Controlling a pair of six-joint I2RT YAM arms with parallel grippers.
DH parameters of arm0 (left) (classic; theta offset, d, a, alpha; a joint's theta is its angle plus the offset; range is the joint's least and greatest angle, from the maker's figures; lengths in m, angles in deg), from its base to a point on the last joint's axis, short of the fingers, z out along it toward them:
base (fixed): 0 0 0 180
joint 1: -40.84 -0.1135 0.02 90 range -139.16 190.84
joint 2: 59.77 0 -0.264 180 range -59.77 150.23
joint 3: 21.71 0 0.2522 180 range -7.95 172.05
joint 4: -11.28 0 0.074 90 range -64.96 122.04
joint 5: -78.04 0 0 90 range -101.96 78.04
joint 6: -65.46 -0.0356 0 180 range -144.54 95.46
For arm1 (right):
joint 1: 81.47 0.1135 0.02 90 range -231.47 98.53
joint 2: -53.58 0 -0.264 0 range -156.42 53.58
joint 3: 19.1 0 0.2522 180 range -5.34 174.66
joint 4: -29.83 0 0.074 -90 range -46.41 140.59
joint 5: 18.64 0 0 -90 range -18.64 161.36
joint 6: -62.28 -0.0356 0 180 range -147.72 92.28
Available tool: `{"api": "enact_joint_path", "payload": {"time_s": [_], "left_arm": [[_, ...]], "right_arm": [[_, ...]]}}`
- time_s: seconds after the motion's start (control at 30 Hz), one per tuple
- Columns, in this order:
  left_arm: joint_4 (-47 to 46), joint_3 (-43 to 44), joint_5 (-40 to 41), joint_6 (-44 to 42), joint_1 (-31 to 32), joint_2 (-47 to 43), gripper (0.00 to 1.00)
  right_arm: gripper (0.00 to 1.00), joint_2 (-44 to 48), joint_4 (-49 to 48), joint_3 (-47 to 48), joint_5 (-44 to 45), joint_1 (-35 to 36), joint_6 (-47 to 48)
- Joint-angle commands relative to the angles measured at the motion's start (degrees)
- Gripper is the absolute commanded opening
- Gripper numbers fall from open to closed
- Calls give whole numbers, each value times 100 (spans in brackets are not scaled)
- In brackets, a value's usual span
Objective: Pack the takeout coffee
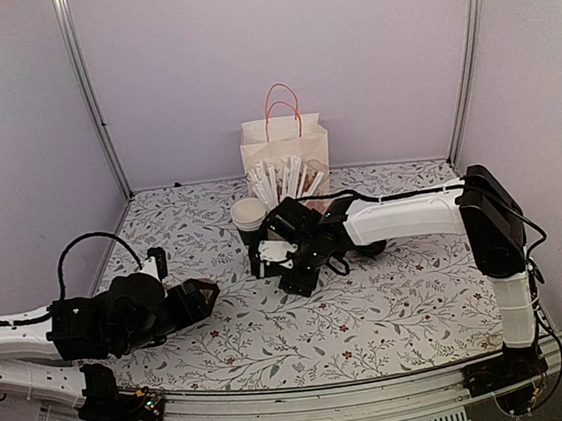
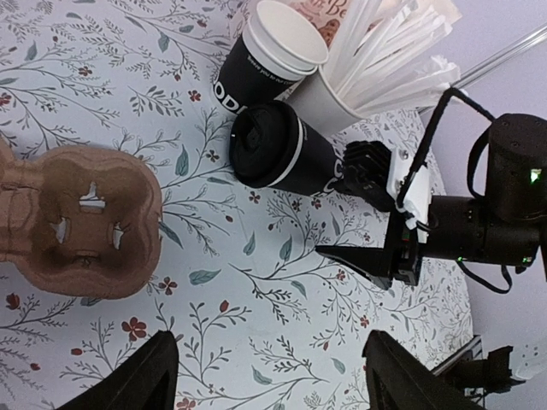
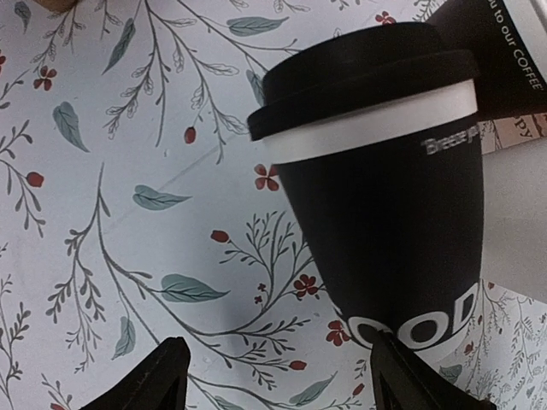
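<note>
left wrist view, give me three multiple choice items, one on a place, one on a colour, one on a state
1. Where is the brown moulded-pulp cup carrier?
A. on top of a cup
B. on the floral table, apart from the black paper cup
C. hanging off the table's edge

2. What colour is that cup's round plastic lid?
A. white
B. red
C. black

3. How is that lid?
A. seated on the cup
B. lying on the table
C. inside the carrier

B: the carrier lies flat on the table with bare cloth between it and the cup.
C: the lid is as dark as the cup's wall.
A: it caps the cup's rim.
</note>
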Motion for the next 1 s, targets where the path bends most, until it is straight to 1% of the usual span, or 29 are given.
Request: {"api": "enact_joint_path", "payload": {"time_s": [0.0,0.17,0.33,0.4,0.53,0.77,0.97], "left_arm": [[-164,93,-92,-219,-72,197,77],[-274,216,-176,-419,-64,397,77],[-272,269,-223,-512,-71,388,77],[-272,244,-219,-506,-70,329,77],[-302,187,-206,-473,-70,224,76],[-324,230,-256,-469,-73,277,76],[-325,228,-303,-462,-68,310,76]], "right_arm": [[76,-161,-74,243,597,34,-126],[76,-180,-57,235,606,66,-142],[75,105,-146,53,395,131,111],[75,253,-330,-100,360,131,259],[76,452,-704,-275,637,135,606],[77,286,-1048,-240,922,131,844],[81,-10,-1240,-205,1143,131,974]]}}
